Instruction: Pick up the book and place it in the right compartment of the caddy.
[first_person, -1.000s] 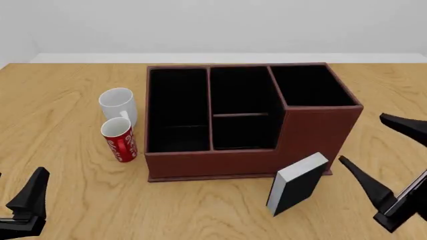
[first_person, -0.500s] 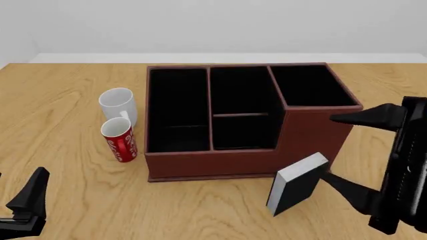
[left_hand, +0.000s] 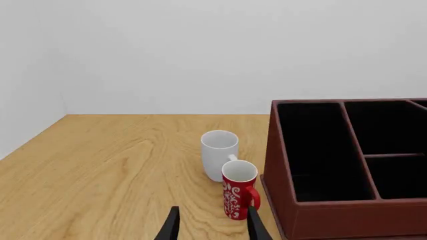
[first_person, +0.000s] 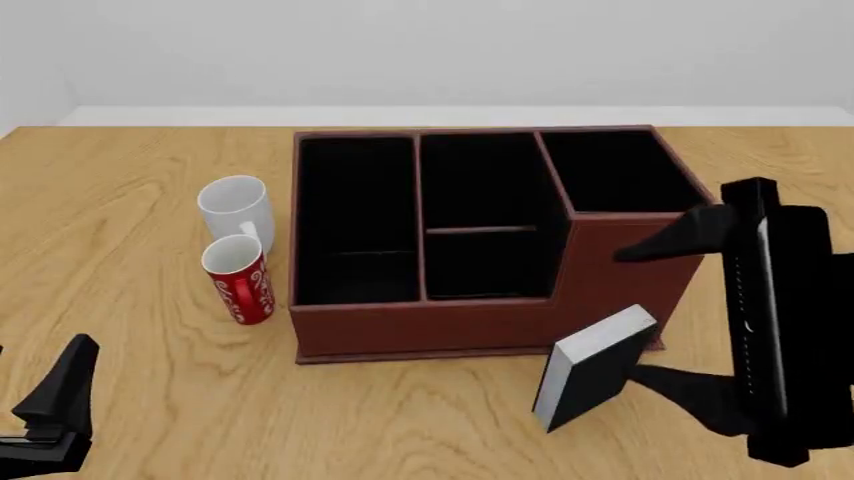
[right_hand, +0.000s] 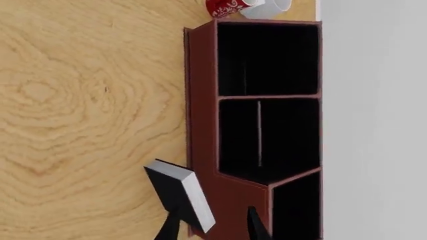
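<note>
The black book (first_person: 597, 368) with its pale page edge stands tilted on the table, leaning against the front of the reddish-brown caddy (first_person: 414, 330) below its tall right compartment (first_person: 621, 170). My right gripper (first_person: 627, 313) is open and rolled on its side. One finger reaches over the tall front wall, and the other lies low, right beside the book. In the right wrist view the book (right_hand: 181, 194) sits just ahead of the open right gripper (right_hand: 212, 230), beside the caddy (right_hand: 200, 100). My left gripper (first_person: 54, 410) stays open at the table's near left, holding nothing.
A white mug (first_person: 238, 208) and a red mug (first_person: 239, 280) stand left of the caddy. The left wrist view shows the red mug just beyond the open left gripper (left_hand: 212, 231), with the white mug (left_hand: 219, 155) behind it. Bare wooden table (first_person: 134, 330) lies all around.
My right gripper has rolled and moved left from the table's right edge, so its fingers now stand one above the other next to the book. The book and left arm have not moved.
</note>
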